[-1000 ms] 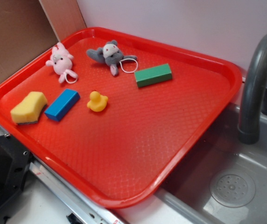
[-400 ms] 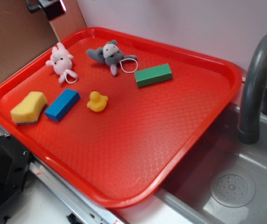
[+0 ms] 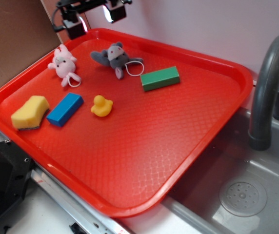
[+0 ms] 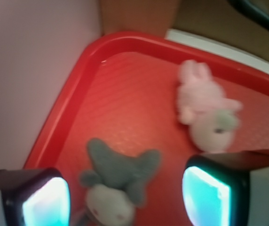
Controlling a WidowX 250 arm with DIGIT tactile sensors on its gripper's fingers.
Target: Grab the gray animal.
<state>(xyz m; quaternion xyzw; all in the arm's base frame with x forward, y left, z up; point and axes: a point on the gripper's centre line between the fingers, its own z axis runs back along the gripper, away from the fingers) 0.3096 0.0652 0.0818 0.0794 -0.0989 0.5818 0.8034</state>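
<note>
You have a red tray (image 3: 205, 126) of glossy plastic with a fine diamond-embossed texture and a smooth rim. The gray animal (image 3: 111, 58) and the pink plush animal (image 3: 64, 64) are soft, matt, fuzzy cloth. The yellow duck (image 3: 101, 106) looks like smooth rubber. The yellow sponge (image 3: 29, 112) is porous and matt. The green block (image 3: 160, 78) and blue block (image 3: 65, 108) look smooth. The sink (image 3: 256, 195) and faucet (image 3: 269, 83) are matt gray plastic.

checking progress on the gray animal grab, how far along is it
Done: the gripper hangs open above the tray's far corner, near the toys. In hand: nothing; the wrist view shows the gray animal lying between its fingers, below them, untouched. Left: descend, close on it and lift, avoiding the pink plush animal alongside.
</note>
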